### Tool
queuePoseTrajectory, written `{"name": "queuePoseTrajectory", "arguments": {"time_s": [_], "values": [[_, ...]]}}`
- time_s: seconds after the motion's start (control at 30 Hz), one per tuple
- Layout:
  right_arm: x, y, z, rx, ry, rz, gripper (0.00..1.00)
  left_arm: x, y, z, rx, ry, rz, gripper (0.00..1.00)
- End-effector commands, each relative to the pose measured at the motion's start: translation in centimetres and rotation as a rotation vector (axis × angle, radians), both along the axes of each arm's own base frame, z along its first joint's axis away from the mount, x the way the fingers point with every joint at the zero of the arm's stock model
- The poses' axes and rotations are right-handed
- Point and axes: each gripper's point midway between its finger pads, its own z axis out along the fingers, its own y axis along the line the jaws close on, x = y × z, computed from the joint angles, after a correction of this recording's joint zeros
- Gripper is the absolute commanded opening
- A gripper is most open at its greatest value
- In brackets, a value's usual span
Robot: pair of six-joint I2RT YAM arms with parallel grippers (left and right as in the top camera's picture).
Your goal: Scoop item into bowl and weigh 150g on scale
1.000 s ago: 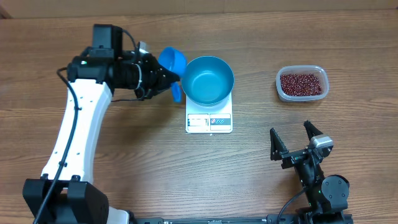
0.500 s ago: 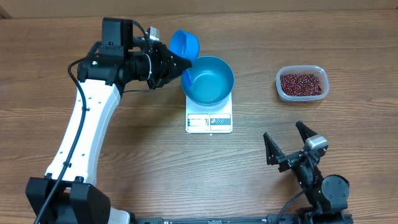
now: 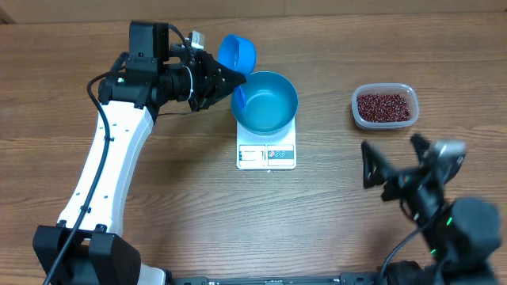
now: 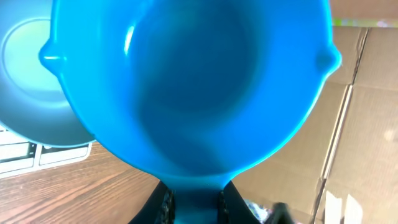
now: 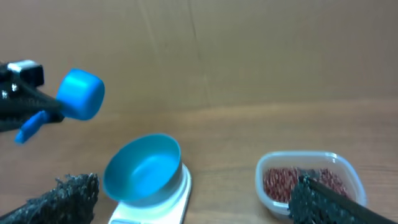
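Observation:
The bright blue bowl [image 3: 266, 103] stands empty on the white scale [image 3: 267, 155] at mid table. My left gripper [image 3: 231, 80] is shut on the handle of a small blue scoop [image 3: 237, 53], holding it in the air just left of the bowl's rim. In the left wrist view the empty scoop [image 4: 186, 81] fills the frame, with the bowl [image 4: 28, 81] to its left. The dark red-brown beans [image 3: 385, 106] lie in a clear tub [image 3: 356, 112] at the right. My right gripper [image 3: 396, 169] hangs open below the tub, holding nothing. The right wrist view shows the bowl [image 5: 142, 169], the beans [image 5: 298, 182] and the scoop [image 5: 81, 93].
The scale's display and buttons [image 3: 266, 156] face the front edge. Brown cardboard walls [image 5: 249, 50] stand behind the table. Bare wooden tabletop [image 3: 333, 198] lies between the scale and my right arm.
The left arm carried the scoop up and to the right toward the bowl, then held still. The right arm rose, jaws still open.

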Motion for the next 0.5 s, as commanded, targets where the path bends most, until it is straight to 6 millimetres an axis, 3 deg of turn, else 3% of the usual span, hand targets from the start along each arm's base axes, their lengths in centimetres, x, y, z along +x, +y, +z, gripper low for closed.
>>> {"name": "queuePoseTrajectory", "arguments": {"time_s": [0.0,0.07,0.13,0.33,0.37,0.47], "values": [[2.2,0.8,3.5,0.026,0.120,0.024,1.00,-0.2,-0.2,0.0,-0.037,0.060,0.013,0.13],[3.2,1.9,4.2,0.037,0.214,0.081,1.00,-0.2,-0.3,0.0,-0.036,0.063,0.013,0.15],[4.2,3.9,5.1,0.072,0.273,0.189,1.00,-0.1,-0.2,0.1,-0.040,0.065,0.020,0.04],[5.0,11.0,7.5,0.241,0.309,0.650,1.00,-0.1,-0.4,0.2,-0.085,0.160,0.072,0.04],[5.5,11.4,7.3,0.270,0.324,0.671,1.00,-0.2,-0.4,0.3,-0.089,0.164,0.070,0.04],[7.6,11.7,5.3,0.367,0.451,0.587,0.84,-0.6,-0.6,0.3,-0.108,0.206,0.067,0.04]]}}
